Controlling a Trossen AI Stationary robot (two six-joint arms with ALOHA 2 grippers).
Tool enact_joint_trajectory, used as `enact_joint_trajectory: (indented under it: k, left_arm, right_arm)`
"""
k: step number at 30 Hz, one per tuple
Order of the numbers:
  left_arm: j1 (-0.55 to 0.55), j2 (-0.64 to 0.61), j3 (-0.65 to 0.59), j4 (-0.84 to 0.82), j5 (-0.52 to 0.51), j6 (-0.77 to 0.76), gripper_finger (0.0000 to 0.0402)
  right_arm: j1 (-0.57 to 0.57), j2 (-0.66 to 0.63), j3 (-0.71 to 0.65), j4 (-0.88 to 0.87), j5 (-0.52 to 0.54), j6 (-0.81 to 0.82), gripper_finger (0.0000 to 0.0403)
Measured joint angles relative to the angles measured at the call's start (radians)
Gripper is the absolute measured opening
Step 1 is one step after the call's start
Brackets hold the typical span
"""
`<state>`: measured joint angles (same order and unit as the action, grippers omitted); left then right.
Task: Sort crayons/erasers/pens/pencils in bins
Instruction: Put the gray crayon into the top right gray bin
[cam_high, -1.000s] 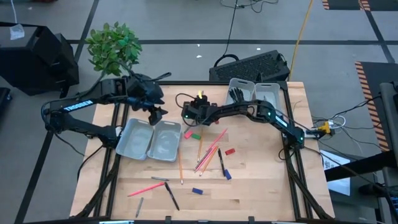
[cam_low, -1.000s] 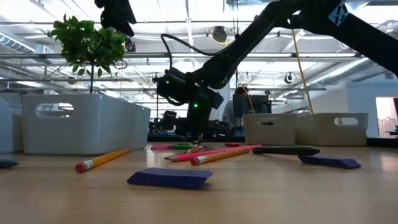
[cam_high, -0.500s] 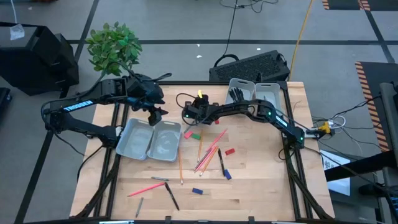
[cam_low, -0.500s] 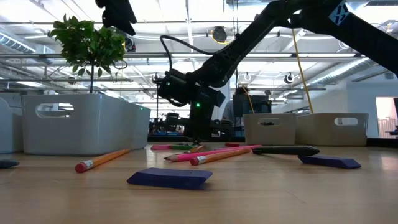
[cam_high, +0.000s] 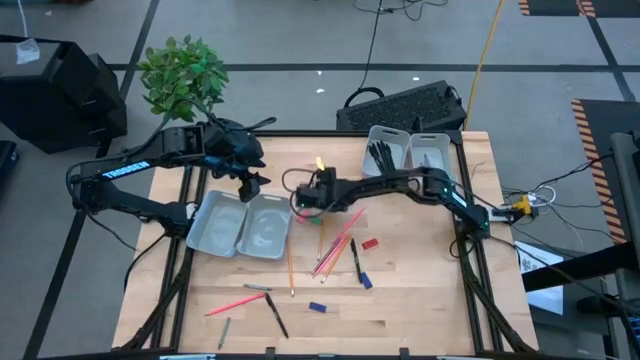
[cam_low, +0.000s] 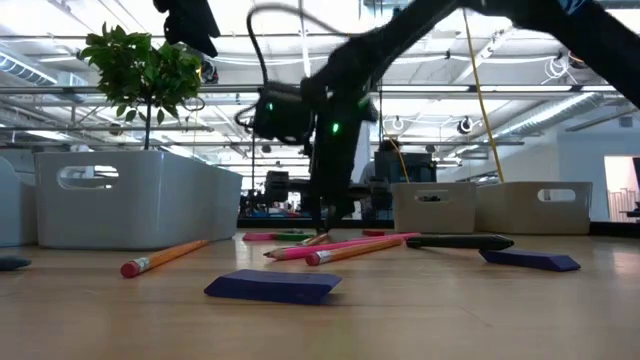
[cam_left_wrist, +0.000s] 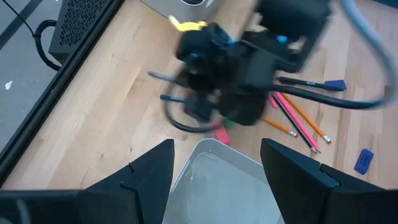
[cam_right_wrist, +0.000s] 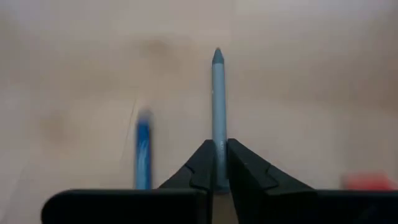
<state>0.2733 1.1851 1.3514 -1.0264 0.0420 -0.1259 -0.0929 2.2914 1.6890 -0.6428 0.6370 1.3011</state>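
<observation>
My right gripper (cam_high: 308, 200) stands over the table's middle, just right of the left pair of bins (cam_high: 240, 225), shut on a grey-blue crayon (cam_right_wrist: 217, 93). My left gripper (cam_high: 250, 183) hovers open above the far edge of those bins and holds nothing. Orange and pink pencils (cam_high: 335, 245) lie fanned on the wood with a black pen (cam_high: 354, 258) beside them. Red (cam_high: 369, 243), green (cam_high: 315, 217) and blue (cam_high: 317, 307) erasers lie flat nearby. The right pair of bins (cam_high: 408, 150) stands at the far right; black sticks fill one of them. My right gripper pinches the crayon's blunt end (cam_right_wrist: 217, 144) between its two fingers. The fingers point down at the table. The rest of the crayon sticks out past the fingertips, its pointed tip (cam_right_wrist: 217, 55) free. Whether the tip touches the wood I cannot tell.
A pink pencil (cam_high: 235, 303) and black pens (cam_high: 275, 315) lie near the front edge. A potted plant (cam_high: 183, 75) stands beyond the far left corner and a black speaker behind the right bins. Bare wood shows at the near right.
My right gripper has moved a little toward the table's near edge and turned a little, still slanting. My left gripper has kept still.
</observation>
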Motion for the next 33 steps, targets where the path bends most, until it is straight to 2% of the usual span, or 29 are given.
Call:
enact_joint_trajectory:
  k: [4, 6, 8, 12, 20, 26, 33]
  left_arm:
    - [0.0, 0.0, 0.0, 0.0, 0.019, -0.007, 0.0243]
    - [0.0, 0.0, 0.0, 0.0, 0.039, -0.007, 0.0243]
    - [0.0, 0.0, 0.0, 0.005, 0.051, -0.014, 0.0244]
    - [-0.006, 0.0, 0.0, 0.02, 0.077, -0.05, 0.0244]
    - [-0.045, 0.0, 0.0, 0.052, 0.108, -0.121, 0.0243]
    - [-0.1, -0.002, 0.0, 0.093, 0.11, -0.215, 0.0244]
    - [-0.199, -0.003, 0.0, 0.248, 0.091, -0.253, 0.0243]
  right_arm:
    - [0.052, -0.045, 0.0, -0.108, -0.083, 0.017, 0.0028]
    - [0.08, -0.06, 0.0, -0.18, -0.091, 0.044, 0.0033]
    - [0.108, -0.074, 0.0, -0.283, -0.093, 0.088, 0.0035]
    - [0.159, -0.109, 0.0, -0.507, -0.172, 0.151, 0.0037]
    - [0.26, -0.241, 0.002, -0.746, -0.297, 0.143, 0.0038]
    - [0.341, -0.41, 0.002, -0.929, -0.3, 0.256, 0.0038]
    - [0.357, -0.699, -0.114, -0.929, -0.231, 0.33, 0.0025]
